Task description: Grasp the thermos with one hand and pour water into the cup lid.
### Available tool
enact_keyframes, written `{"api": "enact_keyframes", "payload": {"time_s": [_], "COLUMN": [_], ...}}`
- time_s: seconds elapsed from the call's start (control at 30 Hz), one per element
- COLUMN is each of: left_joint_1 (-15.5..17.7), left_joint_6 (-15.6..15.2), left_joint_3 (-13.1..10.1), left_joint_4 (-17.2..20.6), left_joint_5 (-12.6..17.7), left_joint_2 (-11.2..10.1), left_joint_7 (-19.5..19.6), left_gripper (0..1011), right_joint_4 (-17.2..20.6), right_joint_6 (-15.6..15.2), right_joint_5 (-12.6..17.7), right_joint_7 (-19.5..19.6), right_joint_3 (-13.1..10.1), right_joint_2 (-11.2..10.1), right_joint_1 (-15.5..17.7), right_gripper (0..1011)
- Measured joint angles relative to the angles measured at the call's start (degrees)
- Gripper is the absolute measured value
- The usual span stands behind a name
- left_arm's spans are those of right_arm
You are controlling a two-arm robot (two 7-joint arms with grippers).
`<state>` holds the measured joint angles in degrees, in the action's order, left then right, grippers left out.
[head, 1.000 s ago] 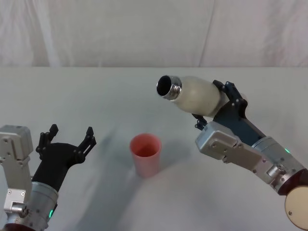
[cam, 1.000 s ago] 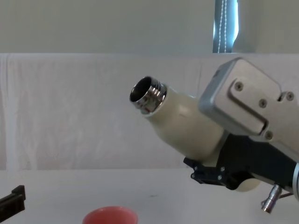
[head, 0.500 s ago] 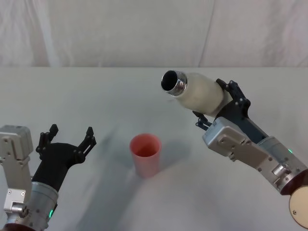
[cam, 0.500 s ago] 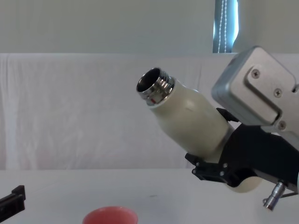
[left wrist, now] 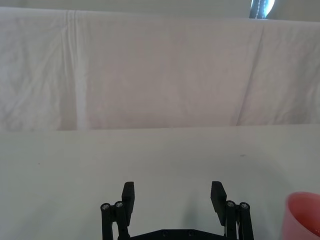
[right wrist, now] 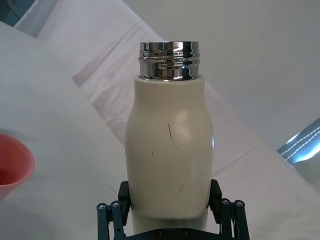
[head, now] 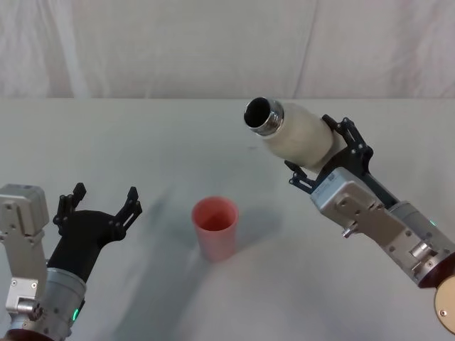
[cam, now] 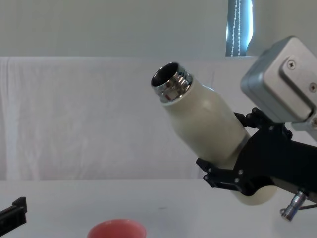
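Observation:
The cream-white thermos [head: 298, 135] hangs in the air, tilted, its open steel neck [head: 264, 116] pointing up and to the left, above and right of the pink cup lid [head: 215, 227]. My right gripper [head: 325, 156] is shut on the thermos's lower body. In the chest view the thermos [cam: 205, 124] leans left above and to the right of the cup lid. The right wrist view shows the thermos [right wrist: 169, 150] between the black fingers, with the cup lid [right wrist: 12, 165] beside it. My left gripper [head: 99, 204] rests open at the left, apart from both; its fingers [left wrist: 129, 192] are spread, with the cup lid [left wrist: 302, 220] off to one side.
A white cloth rises as a backdrop behind the table. Open table surface lies all around the cup lid.
My right gripper has swung the thermos back up and to the right, so the neck now points higher and sits farther from the cup lid. The left arm has not moved.

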<state>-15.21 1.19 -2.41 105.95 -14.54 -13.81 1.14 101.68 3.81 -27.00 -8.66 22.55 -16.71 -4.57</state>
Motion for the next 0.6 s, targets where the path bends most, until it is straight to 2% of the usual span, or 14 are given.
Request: {"api": "enact_keyframes", "payload": {"time_s": [0.23, 0.37, 0.6], "left_joint_1": [0.0, 0.0, 0.0], "left_joint_6": [0.0, 0.0, 0.0], "left_joint_3": [0.0, 0.0, 0.0], "left_joint_4": [0.0, 0.0, 0.0], "left_joint_5": [0.0, 0.0, 0.0], "left_joint_2": [0.0, 0.0, 0.0], "left_joint_7": [0.0, 0.0, 0.0], "left_gripper": [1001, 1001, 1001], "right_joint_4": [-0.1, -0.1, -0.3], "right_joint_6": [1.2, 2.0, 2.8], "right_joint_5": [3.1, 6.0, 8.5], "right_joint_7": [-0.1, -0.3, -0.8], "right_joint_3": [-1.0, -1.9, -2.6], "right_joint_2": [0.7, 1.4, 2.1], "right_joint_1": [0.6, 1.1, 1.4], "right_gripper": [957, 956, 957]}}
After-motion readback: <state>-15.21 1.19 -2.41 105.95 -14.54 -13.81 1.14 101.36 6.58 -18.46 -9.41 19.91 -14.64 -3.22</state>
